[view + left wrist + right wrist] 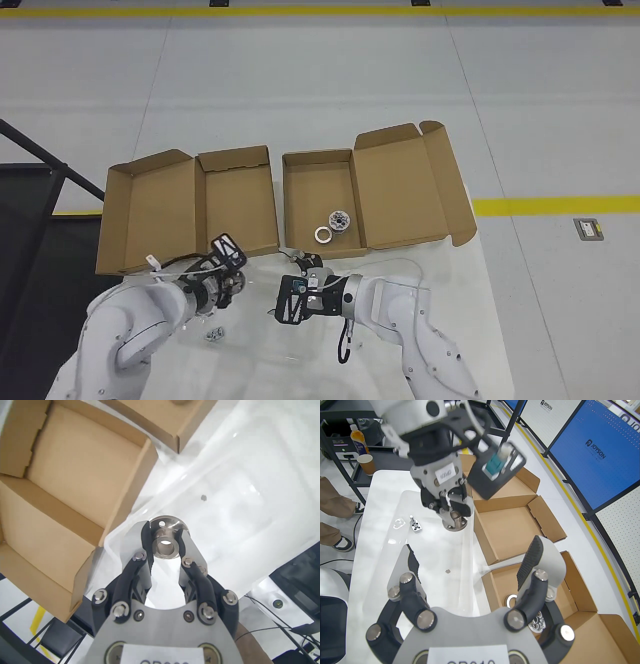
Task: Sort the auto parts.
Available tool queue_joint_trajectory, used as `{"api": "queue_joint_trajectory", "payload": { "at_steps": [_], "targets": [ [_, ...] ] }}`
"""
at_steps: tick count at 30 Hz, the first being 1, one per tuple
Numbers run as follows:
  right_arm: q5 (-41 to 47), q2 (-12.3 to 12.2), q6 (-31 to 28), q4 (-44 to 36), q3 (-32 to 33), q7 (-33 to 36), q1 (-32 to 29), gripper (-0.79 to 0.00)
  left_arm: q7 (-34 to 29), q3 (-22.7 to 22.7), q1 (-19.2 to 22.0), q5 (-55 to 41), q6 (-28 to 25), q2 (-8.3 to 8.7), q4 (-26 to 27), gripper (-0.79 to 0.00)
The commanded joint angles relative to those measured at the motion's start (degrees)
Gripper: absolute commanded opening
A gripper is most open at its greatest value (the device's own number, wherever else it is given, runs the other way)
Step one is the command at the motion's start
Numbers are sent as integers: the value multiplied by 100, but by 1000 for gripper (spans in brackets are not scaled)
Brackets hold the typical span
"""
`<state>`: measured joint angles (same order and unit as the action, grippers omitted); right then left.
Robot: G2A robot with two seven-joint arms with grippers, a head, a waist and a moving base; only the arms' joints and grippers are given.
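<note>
Two parts already lie in the right box (310,195): a ring (323,234) and, just beside it, a bearing (340,220), both close to the box's near wall.

A third part is in hand. The left claw (164,537) is clamped on the neck of a flanged bushing (165,547) and holds it well above the surface (265,355), flange down, just near of the left box (240,205) at its near right corner. The flange does not touch the surface.

The right claw (473,557) hangs just right of it with its jaws wide apart and nothing between them, near of the right box.

One more part waits on the surface: a small bracket (415,526) with an upright pin, near and left of the left claw.

By my judgement the sort is about half done. The bushing has yet to go into a box, most likely the left one beside it, and the bracket is not yet picked up.
</note>
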<state>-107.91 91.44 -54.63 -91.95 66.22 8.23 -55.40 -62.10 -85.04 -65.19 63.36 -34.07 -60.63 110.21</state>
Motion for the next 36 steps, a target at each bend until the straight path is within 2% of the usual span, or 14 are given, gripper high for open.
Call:
{"api": "queue_joint_trajectory", "payload": {
  "at_steps": [1,6,13,24,26,29,36],
  "targets": [
    [0,0,0,0,0,0,0,0,76,-204,94,-305,65,17,59,-785],
    [0,0,0,0,0,0,0,0,279,-469,609,-1013,211,46,-122,-785],
    [0,0,0,0,0,0,0,0,574,-266,1203,-673,715,52,-512,-785],
    [0,0,0,0,0,0,0,0,574,-266,1203,-673,715,52,-512,-785],
    [0,0,0,0,0,0,0,0,750,-174,1040,-445,855,49,-573,-785],
    [0,0,0,0,0,0,0,0,923,86,1213,-324,1214,11,-1028,-785],
    [0,0,0,0,0,0,0,0,1124,670,1995,-505,1688,-112,-2368,-785]
  ]
}}
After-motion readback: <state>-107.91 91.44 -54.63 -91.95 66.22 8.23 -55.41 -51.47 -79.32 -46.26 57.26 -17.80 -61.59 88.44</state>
